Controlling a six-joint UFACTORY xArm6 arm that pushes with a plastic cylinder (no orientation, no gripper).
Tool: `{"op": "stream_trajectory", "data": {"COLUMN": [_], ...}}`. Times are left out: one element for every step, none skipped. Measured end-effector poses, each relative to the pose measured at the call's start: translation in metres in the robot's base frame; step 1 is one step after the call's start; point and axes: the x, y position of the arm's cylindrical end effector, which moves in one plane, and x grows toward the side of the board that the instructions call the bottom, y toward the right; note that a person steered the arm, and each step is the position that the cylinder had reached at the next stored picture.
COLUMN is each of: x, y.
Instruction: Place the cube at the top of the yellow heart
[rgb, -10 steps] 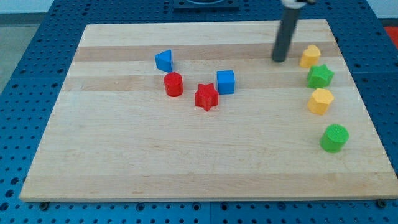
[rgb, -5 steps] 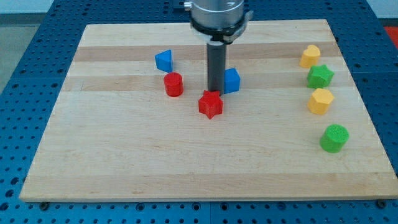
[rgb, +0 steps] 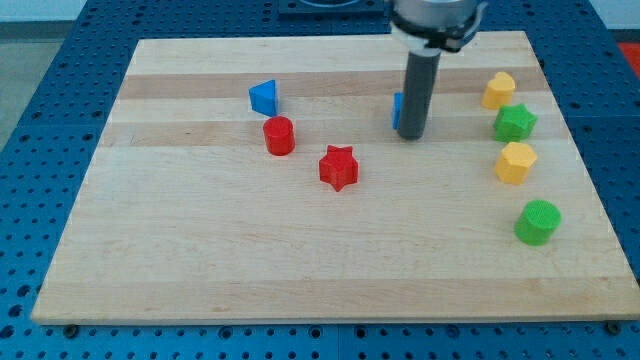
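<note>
The blue cube (rgb: 398, 109) sits on the upper middle-right of the wooden board (rgb: 200, 250), mostly hidden behind my rod. My tip (rgb: 412, 135) rests on the board in front of the cube, touching or nearly touching it. The yellow heart (rgb: 498, 90) lies at the view's upper right, to the right of the cube and slightly higher. A second yellow block (rgb: 516, 162), roughly hexagonal, sits lower on the right side.
A green star (rgb: 515, 122) lies between the two yellow blocks. A green cylinder (rgb: 537, 221) stands at the lower right. A blue triangle (rgb: 263, 97), a red cylinder (rgb: 279, 135) and a red star (rgb: 339, 167) sit left of centre.
My rod came from the upper right to the cube's left side, then moved right and up, pushing the blue cube toward the yellow heart. The red star was nudged slightly down-right.
</note>
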Motion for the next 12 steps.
{"op": "stream_trajectory", "data": {"x": [-0.035,-0.034,-0.050,-0.081,-0.103,-0.103,-0.084,-0.066,-0.075,-0.087,-0.096,-0.104], "y": [-0.007,-0.050,-0.075,-0.028,0.010,0.041,-0.005,0.023,0.045,0.056,0.079,0.087]}}
